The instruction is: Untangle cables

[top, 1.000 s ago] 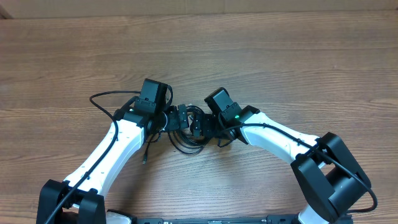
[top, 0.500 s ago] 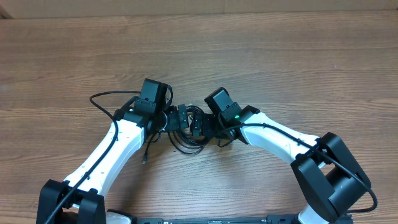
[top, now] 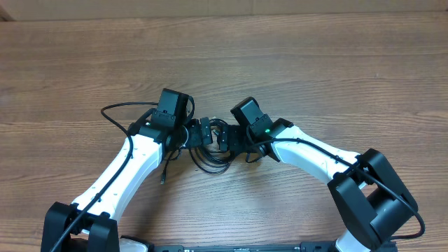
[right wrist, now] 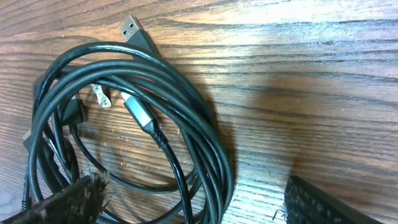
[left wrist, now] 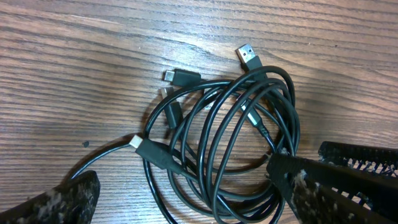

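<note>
Left gripper (left wrist: pixel 180 177) spread wide, nothing clamped. One black finger (left wrist: pixel 329 186) over the edge of the coil, the other off to the far side above bare wood. Contact between that first finger and the cords impossible to judge.

Cables (left wrist: pixel 217 143) bundled in a loose round coil of several thin black loops, flat on the wooden worktop (left wrist: pixel 74 62), between and just ahead of the fingertips. On the far side of the coil from this gripper, a flat metal plug (left wrist: pixel 249 56) sticking out past the loops. Near it, a small black plug (left wrist: pixel 181 76) at the ring's far edge. Closer to the gripper, a pale-tipped plug (left wrist: pixel 148 148) on the coil's rim, its cord running into the coil.

Right gripper (right wrist: pixel 196 183) likewise apart, holding nothing. One finger over the coil's nearest loops, the other well clear of the cords above bare worktop. Ahead of it, the flat metal plug again at the far edge of the coil. Inside the ring, a grey braided plug (right wrist: pixel 140 113) just beside a small pale connector (right wrist: pixel 99 94).

From overhead, both grippers facing each other across the coil, close together, with part of the coil showing on the base side of them.
</note>
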Robot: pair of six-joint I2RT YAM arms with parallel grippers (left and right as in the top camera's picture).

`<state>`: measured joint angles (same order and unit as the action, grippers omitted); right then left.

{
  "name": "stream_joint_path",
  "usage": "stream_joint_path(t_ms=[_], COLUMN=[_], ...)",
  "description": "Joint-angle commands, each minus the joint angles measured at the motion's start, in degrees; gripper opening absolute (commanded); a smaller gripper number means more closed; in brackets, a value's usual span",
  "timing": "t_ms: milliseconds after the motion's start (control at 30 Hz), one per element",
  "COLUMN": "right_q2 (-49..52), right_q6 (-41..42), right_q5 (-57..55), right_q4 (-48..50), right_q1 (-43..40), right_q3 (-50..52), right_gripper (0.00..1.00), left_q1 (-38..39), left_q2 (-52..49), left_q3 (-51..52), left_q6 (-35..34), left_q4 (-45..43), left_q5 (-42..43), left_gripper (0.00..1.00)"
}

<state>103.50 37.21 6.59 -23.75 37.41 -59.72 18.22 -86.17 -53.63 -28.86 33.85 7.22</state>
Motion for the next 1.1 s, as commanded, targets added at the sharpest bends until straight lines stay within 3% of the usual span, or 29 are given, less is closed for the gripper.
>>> stream_joint_path(t_ms=[0, 467, 567, 900, 1067], right_q2=[-0.28, -0.28, -0.31, -0.31, -0.28], right_q6=[-0.37, -0.37, -0.39, -0.37, -0.15], right_q5=[-0.98, -1.03, -1.03, -0.5, -0.33], right_q4=[0.13, 0.11, 0.11, -0.02, -0.13], right_q1=[-0.52, -0.52, -0.52, -1.6, -1.77], right_q3=[-1.01, -1.01, -0.98, -1.01, -1.01], right_gripper=[0.91, 0.91, 1.0, 1.0, 0.81], left_q1=[-0.2, -0.2, -0.2, -0.2, -0.2], left_q2=[-0.44, -0.44, -0.44, -0.44, -0.44], left_q3=[-0.83, -0.83, -0.83, -0.83, -0.83], left_q6=[-0.94, -0.96, -0.96, -0.96, -0.96], left_q4=[-0.07, -0.07, -0.04, -0.04, -0.04], left_q5=[-0.59, -0.57, -0.59, -0.59, -0.59], left_gripper=[1.0, 1.0, 1.0, 0.99, 0.99])
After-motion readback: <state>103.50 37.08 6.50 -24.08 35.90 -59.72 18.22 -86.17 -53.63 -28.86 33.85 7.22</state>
